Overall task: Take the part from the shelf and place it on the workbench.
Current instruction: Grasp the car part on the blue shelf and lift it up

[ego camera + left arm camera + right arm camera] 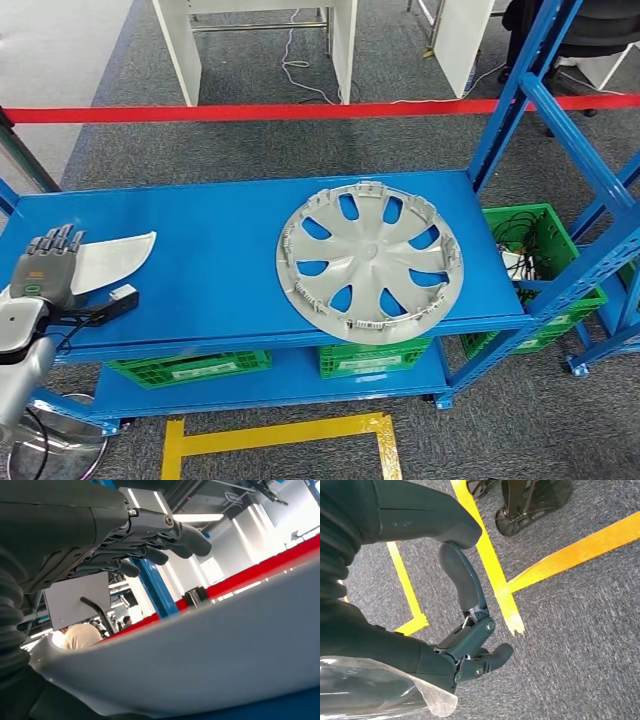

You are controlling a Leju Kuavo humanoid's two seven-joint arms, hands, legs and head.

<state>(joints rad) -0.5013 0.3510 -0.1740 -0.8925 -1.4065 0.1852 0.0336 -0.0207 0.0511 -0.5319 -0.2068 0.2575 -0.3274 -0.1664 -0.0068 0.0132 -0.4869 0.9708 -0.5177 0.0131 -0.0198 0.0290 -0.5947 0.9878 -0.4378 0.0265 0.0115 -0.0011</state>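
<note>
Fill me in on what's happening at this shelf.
The robot's left hand is at a curved grey part at the left end of the blue shelf, fingers over its top; a firm grip isn't clear. A round wheel cover lies untouched to the right. The right hand hangs empty over the floor.

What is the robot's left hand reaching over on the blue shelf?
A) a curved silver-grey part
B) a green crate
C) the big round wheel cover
A: the left hand is at the curved silver-grey part, at the other end of the blue shelf from the wheel cover.
</note>
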